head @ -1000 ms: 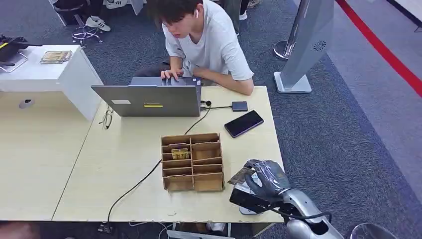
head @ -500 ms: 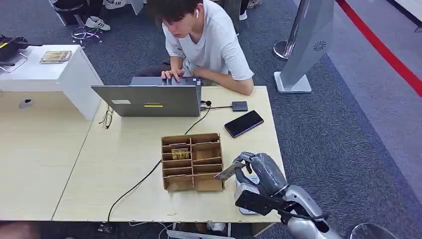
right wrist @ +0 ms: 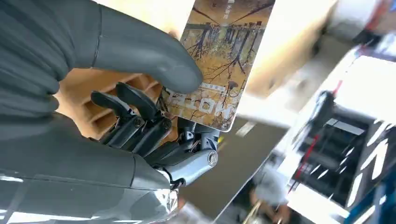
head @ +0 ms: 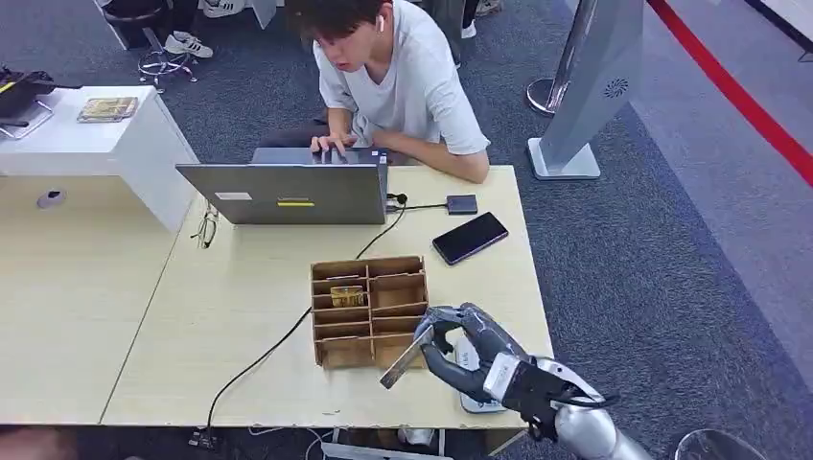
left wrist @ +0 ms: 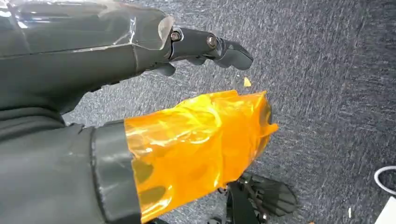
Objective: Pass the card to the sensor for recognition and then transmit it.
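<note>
In the head view, the right hand (head: pixel 470 350) is seen over the near right part of the light wooden table (head: pixel 240 383), its fingers closed on a card (head: pixel 406 359) that is pinched at its upper end and slants down toward the table's near edge. The card is held just beside the front right corner of the cardboard organizer box (head: pixel 371 311), whose compartments are open on top; another yellowish card (head: pixel 347 296) stands in one of the left compartments. A white sensor pad (head: pixel 476 398) lies on the table under and behind the hand, partly hidden by it. Farther back, a grey laptop (head: pixel 288 195) is set open, a dark smartphone (head: pixel 470 238) lies near the right edge, and a black cable (head: pixel 278 345) runs across the tabletop. A person in a white T-shirt (head: pixel 407 81) is seated behind the laptop, with one hand on its keyboard. In the left wrist view, the left hand (left wrist: pixel 140 93) is seen above grey carpet (left wrist: pixel 327 70); its thumb is wrapped in orange film, its dark fingers are extended and apart, and nothing is held. In the right wrist view, the card (right wrist: pixel 219 60), printed with an autumn tree scene and lettering, is gripped between the thick grey thumb and the darker fingers (right wrist: pixel 135 116), with the organizer's brown compartments behind them.
</note>
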Tool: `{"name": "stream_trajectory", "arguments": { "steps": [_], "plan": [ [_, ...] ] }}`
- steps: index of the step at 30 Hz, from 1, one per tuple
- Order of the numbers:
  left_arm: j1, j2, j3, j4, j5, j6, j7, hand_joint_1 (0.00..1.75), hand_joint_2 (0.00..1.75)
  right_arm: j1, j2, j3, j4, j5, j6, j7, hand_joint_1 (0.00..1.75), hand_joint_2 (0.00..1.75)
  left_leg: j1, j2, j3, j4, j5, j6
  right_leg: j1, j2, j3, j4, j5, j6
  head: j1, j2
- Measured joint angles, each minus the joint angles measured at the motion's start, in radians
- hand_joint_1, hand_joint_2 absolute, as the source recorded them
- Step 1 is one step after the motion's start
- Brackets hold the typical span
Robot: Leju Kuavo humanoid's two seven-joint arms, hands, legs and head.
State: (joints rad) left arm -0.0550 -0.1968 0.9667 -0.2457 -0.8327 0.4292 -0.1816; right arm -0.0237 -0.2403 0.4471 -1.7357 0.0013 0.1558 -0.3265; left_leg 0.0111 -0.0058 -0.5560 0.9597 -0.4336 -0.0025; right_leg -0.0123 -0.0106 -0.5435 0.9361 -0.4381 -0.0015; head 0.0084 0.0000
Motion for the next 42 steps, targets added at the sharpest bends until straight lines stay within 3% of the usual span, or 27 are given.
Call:
{"name": "stream_trajectory", "arguments": {
  "steps": [4,8,17,27,35,42],
  "plan": [
    [0.0,0.006,0.0,0.0,-0.005,0.001,-0.008,0.0,0.0,-0.005,-0.004,0.008,0.0,-0.127,0.111,-0.037,1.75,1.75,0.0,0.0,0.0,0.0,0.0,0.0,0.0,0.0,0.0,0.0,0.0,0.0,0.0,0.0],
    [0.0,0.009,0.0,0.0,-0.01,0.004,-0.015,0.0,0.0,-0.005,-0.012,0.012,0.0,-0.196,0.171,-0.053,1.75,1.75,0.0,0.0,0.0,0.0,0.0,0.0,0.0,0.0,0.0,0.0,0.0,0.0,0.0,0.0],
    [0.0,0.014,0.0,0.004,-0.013,0.013,-0.021,0.0,0.0,0.001,-0.019,0.013,0.0,-0.268,0.229,-0.078,1.75,1.75,0.0,0.0,0.0,0.0,0.0,0.0,0.0,0.0,0.0,0.0,0.0,0.0,0.0,0.0],
    [0.0,0.014,0.0,0.005,-0.013,0.013,-0.023,0.0,0.0,0.013,-0.019,0.013,0.0,-0.271,0.235,-0.082,1.75,1.75,0.0,0.0,0.0,0.0,0.0,0.0,0.0,0.0,0.0,0.0,0.0,0.0,0.0,0.0],
    [0.001,0.014,0.0,0.006,-0.019,0.015,-0.025,0.0,0.0,0.054,0.005,0.015,-0.023,-0.36,0.337,-0.124,1.75,1.75,0.0,0.0,0.0,0.0,0.0,0.0,0.0,0.0,0.0,0.0,0.0,0.0,0.0,0.0],
    [0.001,0.014,0.0,0.008,-0.023,0.014,-0.025,0.0,0.0,0.067,0.011,0.017,-0.03,-0.374,0.361,-0.134,1.75,1.75,0.0,0.0,0.0,0.0,0.0,0.0,0.0,0.0,0.0,0.0,0.0,0.0,0.0,0.0]
  ]
}}
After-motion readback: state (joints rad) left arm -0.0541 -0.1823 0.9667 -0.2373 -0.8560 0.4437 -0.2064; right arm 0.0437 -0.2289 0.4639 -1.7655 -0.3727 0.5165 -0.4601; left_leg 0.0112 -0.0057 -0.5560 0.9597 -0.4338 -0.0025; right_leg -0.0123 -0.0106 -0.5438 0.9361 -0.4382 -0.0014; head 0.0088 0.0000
